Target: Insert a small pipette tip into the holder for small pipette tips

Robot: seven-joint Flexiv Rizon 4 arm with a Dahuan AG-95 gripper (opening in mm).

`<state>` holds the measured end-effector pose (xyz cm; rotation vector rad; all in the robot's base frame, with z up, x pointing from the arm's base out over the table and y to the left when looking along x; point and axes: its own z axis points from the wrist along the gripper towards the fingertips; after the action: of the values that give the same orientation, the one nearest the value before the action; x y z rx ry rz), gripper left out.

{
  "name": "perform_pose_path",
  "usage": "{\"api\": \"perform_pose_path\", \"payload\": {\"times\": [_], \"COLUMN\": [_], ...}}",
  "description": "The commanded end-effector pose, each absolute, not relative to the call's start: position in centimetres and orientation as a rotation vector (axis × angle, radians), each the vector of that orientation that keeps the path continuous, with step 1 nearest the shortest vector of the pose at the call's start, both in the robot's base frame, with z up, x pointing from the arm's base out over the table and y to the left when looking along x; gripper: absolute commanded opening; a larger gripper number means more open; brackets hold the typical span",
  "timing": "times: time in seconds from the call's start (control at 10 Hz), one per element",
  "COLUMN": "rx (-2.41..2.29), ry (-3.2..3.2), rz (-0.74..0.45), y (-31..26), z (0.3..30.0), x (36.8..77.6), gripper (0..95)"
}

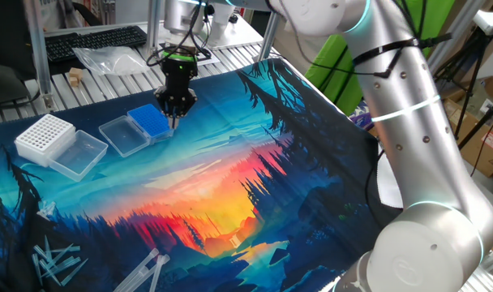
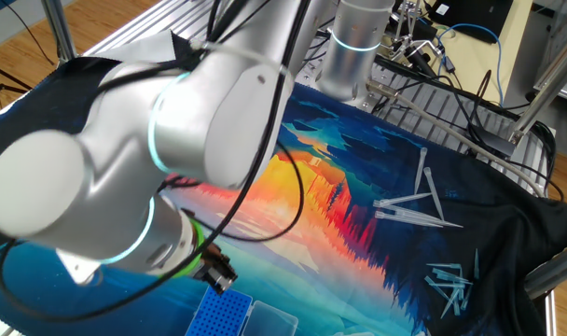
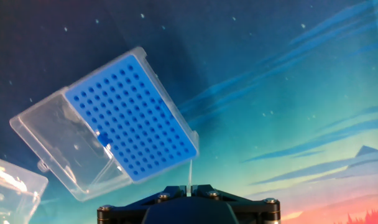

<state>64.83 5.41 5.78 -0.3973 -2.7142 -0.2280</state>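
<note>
Just beside blue tip rack, gripper clamped on sm. pipette tip.

one blue rack, one white rack, two clear lids

You have a table covered by a printed cloth mat showing a sunset forest in blue, orange and red. On it, left of centre, lies a small blue rectangular plastic rack with its clear hinged lid open flat beside it. Further left sits a larger white rack, its clear lid also open. Loose clear pipette tips lie scattered at the mat's near corner.
</note>
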Motion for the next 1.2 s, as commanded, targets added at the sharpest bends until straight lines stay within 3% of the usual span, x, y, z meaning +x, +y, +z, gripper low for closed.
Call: {"api": "perform_pose_path", "payload": {"times": [0.1, 1.2], "rx": [-0.393, -0.382], "ry": [-2.710, -2.768], "rz": [-0.224, -0.201], "y": [5.31, 5.19], "z": [5.86, 5.90], "x": [65.14, 65.12], "gripper": [0.0, 0.0]}}
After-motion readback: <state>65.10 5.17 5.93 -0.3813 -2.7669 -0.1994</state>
